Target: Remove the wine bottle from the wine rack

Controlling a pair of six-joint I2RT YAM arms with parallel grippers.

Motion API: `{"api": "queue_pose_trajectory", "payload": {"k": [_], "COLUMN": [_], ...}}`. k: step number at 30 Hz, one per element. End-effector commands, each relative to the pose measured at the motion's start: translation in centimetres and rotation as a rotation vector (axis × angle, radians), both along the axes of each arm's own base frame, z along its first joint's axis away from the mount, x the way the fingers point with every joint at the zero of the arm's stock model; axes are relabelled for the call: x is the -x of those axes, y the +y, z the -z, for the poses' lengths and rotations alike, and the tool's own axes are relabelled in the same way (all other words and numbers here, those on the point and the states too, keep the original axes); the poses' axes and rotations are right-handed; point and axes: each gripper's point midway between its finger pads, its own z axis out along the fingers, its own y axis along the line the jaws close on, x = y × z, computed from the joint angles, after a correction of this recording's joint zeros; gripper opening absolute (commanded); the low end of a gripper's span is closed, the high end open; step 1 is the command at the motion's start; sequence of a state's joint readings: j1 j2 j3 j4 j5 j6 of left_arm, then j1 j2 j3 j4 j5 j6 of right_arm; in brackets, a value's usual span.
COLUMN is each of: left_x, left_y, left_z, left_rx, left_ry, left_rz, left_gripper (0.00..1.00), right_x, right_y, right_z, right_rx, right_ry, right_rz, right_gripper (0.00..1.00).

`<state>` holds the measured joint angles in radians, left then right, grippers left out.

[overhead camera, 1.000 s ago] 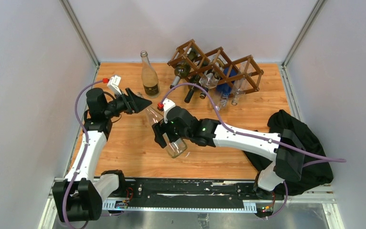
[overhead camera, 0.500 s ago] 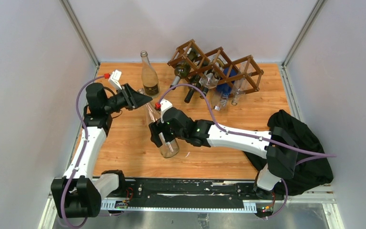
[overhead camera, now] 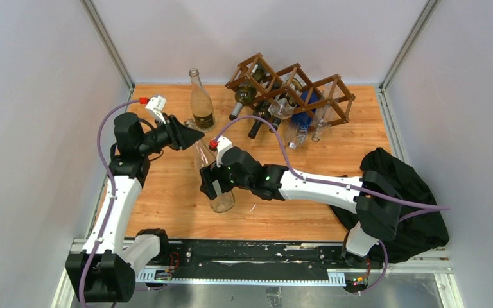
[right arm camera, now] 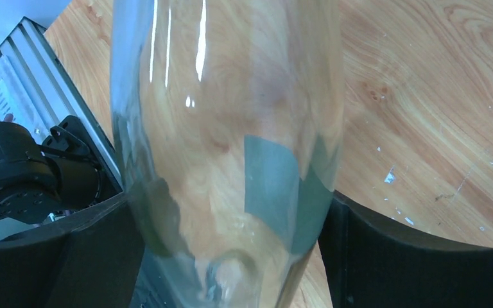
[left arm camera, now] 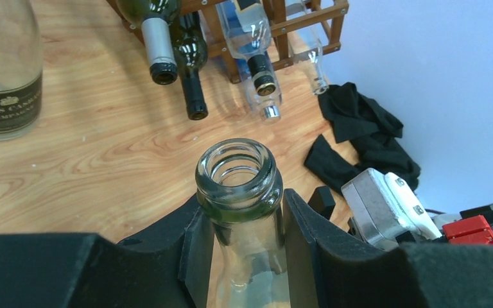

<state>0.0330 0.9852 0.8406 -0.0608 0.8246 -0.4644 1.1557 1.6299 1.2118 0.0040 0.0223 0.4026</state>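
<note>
A clear glass wine bottle (overhead camera: 221, 200) is held tilted above the table, off the wine rack (overhead camera: 328, 90). My left gripper (overhead camera: 196, 136) is shut on its neck just below the lip, with the bottle's mouth (left arm camera: 237, 176) sticking out between the left gripper's (left arm camera: 244, 210) black pads. My right gripper (overhead camera: 218, 183) is open around the bottle's lower body (right arm camera: 224, 128), with the right gripper's (right arm camera: 231, 240) fingers on both sides. The dark brown lattice rack stands at the back and also shows in the left wrist view (left arm camera: 282, 22). It holds several bottles lying with necks toward me.
A tall labelled bottle (overhead camera: 201, 102) stands upright at the back left, and it also shows in the left wrist view (left arm camera: 3, 70). A black cloth (overhead camera: 401, 192) lies at the table's right edge. Grey walls enclose the table on three sides.
My right gripper has moved left and nearer with the bottle's base. My left gripper has risen slightly with the neck. The bottle now stands more upright.
</note>
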Motion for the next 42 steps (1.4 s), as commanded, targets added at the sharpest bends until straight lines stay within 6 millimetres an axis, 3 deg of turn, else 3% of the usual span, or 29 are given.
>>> {"api": "queue_pose_trajectory", "payload": {"k": [1, 8, 13, 17, 24, 30, 34, 42], "left_x": [-4.6, -5.4, -5.4, -6.0, -7.8, -10.9, -14.3, -20.7], "left_y": [4.8, 6.0, 6.2, 7.6, 9.9, 11.6, 12.7, 12.3], "left_z": [-5.0, -5.8, -6.3, -7.5, -9.2, -10.3, -10.9, -11.7], "left_rx": [-0.245, -0.320, -0.344, -0.418, -0.573, -0.644, -0.656, -0.559], "left_ry": [-0.372, -0.425, -0.445, -0.489, -0.579, -0.631, -0.625, -0.629], "left_rz": [-0.232, -0.285, -0.287, -0.350, -0.438, -0.512, -0.561, -0.558], "left_gripper": [0.00, 0.00, 0.00, 0.00, 0.00, 0.00, 0.00, 0.00], "right_x": [3.1, 4.9, 4.9, 4.5, 1.9, -1.2, -3.3, -6.6], "right_y": [-0.8, -1.6, -2.6, -3.9, -7.3, -11.3, -14.6, -20.7], "right_z": [0.4, 1.5, 1.6, 1.2, -0.5, -3.7, -6.7, -10.4], "right_rx": [-0.012, -0.079, -0.057, -0.030, -0.004, -0.016, -0.023, -0.007], "right_ry": [0.077, 0.034, 0.022, 0.002, -0.036, -0.067, -0.105, -0.103], "right_rz": [-0.083, -0.127, -0.107, -0.070, 0.083, 0.230, 0.340, 0.514], "right_gripper": [0.93, 0.94, 0.95, 0.95, 0.95, 0.95, 0.95, 0.95]}}
